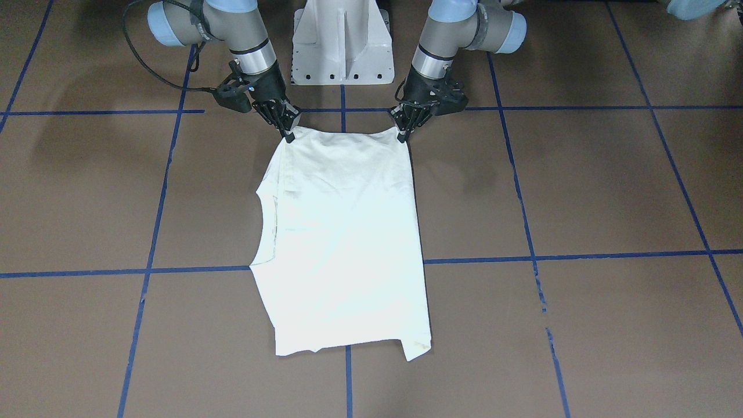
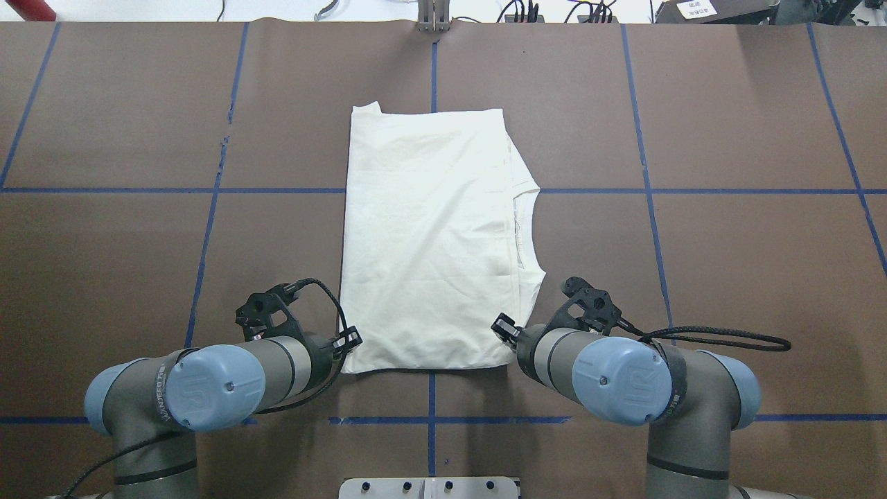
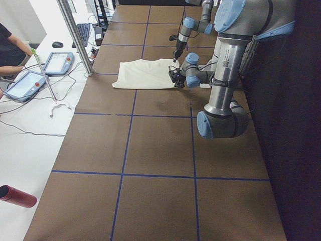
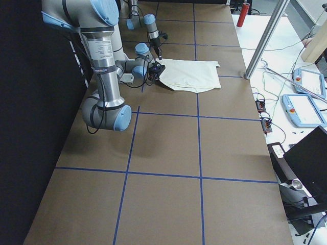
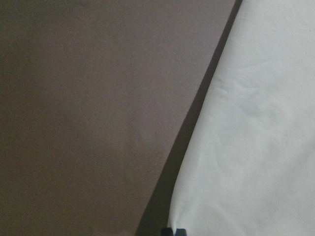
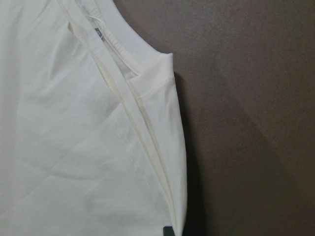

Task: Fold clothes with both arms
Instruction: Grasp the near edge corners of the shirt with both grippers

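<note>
The clothes are one cream shirt (image 1: 342,244), folded into a long rectangle with its plain side up, lying across the table's middle (image 2: 429,235). Its neckline (image 2: 530,229) faces the robot's right. My left gripper (image 1: 401,138) is shut on the corner of the shirt's edge nearest the robot base. My right gripper (image 1: 289,138) is shut on the other near corner, and the edge sags slightly between them. In the overhead view the fingertips show at the shirt's near corners. In each wrist view cream cloth (image 5: 256,137) (image 6: 74,147) runs down to a dark fingertip (image 5: 173,231) (image 6: 169,230).
The white pedestal base (image 1: 342,40) stands just behind the grippers. Blue tape lines (image 2: 433,62) grid the brown table. Beyond its far edge a white bench holds tablets (image 3: 27,85), cables, a metal post (image 3: 75,35) and a red bottle (image 3: 17,196); a person's arm (image 3: 7,50) shows there.
</note>
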Available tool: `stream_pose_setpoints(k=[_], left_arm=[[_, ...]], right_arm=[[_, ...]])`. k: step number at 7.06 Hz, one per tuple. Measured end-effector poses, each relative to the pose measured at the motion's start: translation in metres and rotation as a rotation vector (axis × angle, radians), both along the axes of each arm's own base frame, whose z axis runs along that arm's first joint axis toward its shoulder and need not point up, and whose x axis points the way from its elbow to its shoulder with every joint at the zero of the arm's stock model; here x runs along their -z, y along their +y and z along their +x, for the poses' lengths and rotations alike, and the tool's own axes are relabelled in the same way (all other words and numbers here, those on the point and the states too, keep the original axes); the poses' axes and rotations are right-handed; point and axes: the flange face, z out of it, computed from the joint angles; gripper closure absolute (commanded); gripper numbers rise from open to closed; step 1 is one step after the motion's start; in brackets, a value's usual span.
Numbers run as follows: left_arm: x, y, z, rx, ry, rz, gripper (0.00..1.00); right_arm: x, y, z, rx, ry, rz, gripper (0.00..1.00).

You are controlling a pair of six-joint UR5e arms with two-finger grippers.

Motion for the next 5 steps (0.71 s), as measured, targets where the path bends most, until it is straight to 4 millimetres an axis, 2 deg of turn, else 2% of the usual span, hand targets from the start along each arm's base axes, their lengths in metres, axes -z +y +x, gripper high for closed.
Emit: stream_pose_setpoints(k=[1, 3, 4, 5], left_arm=[[0.018, 0.004, -0.014, -0.001, 0.002, -0.001, 1.00], [0.070, 0.022, -0.060, -0.019, 0.016, -0.028, 1.00], [0.090, 0.030, -0.076, -0.044, 0.036, -0.041, 1.00], [0.101, 0.028, -0.085, -0.055, 0.048, -0.043, 1.00]], right_arm=[[0.003, 0.006, 0.013, 0.003, -0.014, 0.001, 1.00], [0.015, 0.042, 0.061, 0.042, -0.064, 0.009, 1.00], [0.030, 0.047, 0.085, 0.041, -0.102, 0.020, 1.00], [0.042, 0.039, 0.099, 0.020, -0.128, 0.030, 1.00]])
